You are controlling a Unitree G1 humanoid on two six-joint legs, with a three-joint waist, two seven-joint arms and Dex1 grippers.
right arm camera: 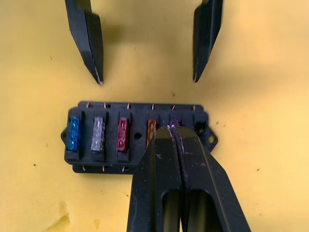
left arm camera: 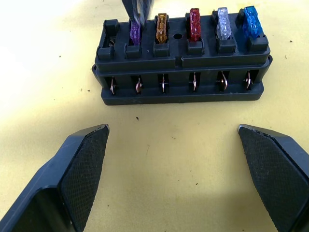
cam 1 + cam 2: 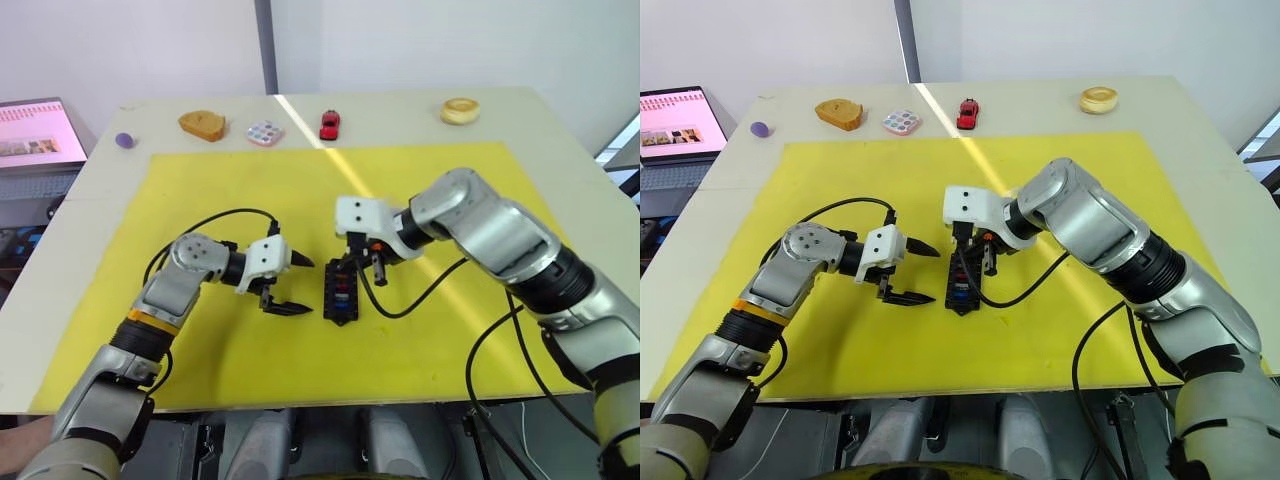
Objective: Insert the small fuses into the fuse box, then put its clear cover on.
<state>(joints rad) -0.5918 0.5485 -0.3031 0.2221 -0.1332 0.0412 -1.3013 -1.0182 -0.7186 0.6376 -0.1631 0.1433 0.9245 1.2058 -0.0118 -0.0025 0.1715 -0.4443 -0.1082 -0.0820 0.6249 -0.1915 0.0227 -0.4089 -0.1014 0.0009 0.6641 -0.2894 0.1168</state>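
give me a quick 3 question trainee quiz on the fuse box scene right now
1. True or false: the left end effector is open, facing the fuse box.
2. Which fuse is the right end effector shut on? A blue, B red, C purple.
3. Fill in: ___ fuses sit in the box, counting the held one.

Key: 1 true. 2 C, the purple fuse. 3 five: blue fuse, clear fuse, red fuse, orange fuse, purple.
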